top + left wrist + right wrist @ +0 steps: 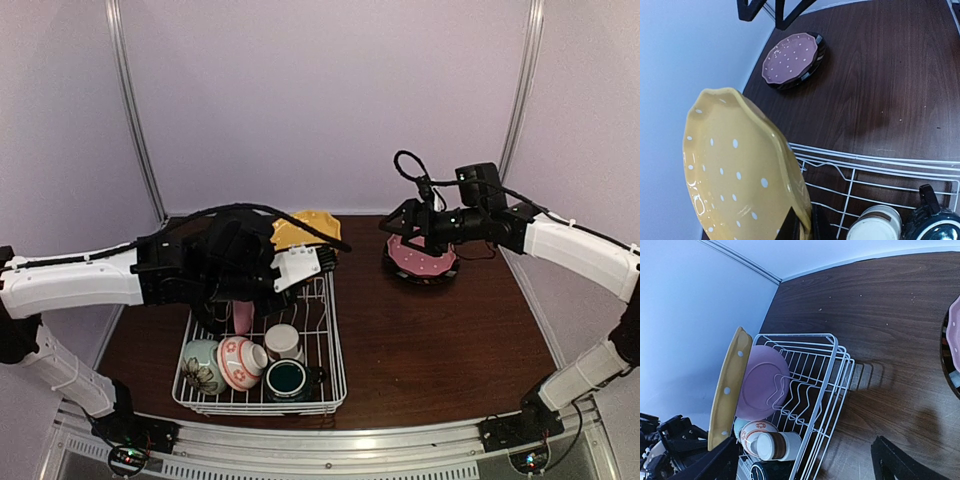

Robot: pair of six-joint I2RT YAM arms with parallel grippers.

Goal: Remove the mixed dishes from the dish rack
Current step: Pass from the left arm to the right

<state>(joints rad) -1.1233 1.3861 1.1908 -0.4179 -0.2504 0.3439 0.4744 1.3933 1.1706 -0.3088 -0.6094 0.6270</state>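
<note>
My left gripper (322, 258) is clamped on the yellow plate (735, 165), edge-up at the dish rack's (335, 350) far end, I'd guess to clear the tines (pink plate (762, 385) sits slotted right beside it); right gripper (410, 228) hangs open over the polka-dot plate (422, 262), well apart

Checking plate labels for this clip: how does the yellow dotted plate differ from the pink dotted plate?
Colour: the yellow plate is mustard yellow; the pink plate is dusty pink. Pose: the yellow plate stands on edge at the dish rack; the pink plate lies flat on a black plate. State: the left claw grips the yellow plate; the pink plate is free, under the open right claw. Both have white dots and scalloped rims.
</note>
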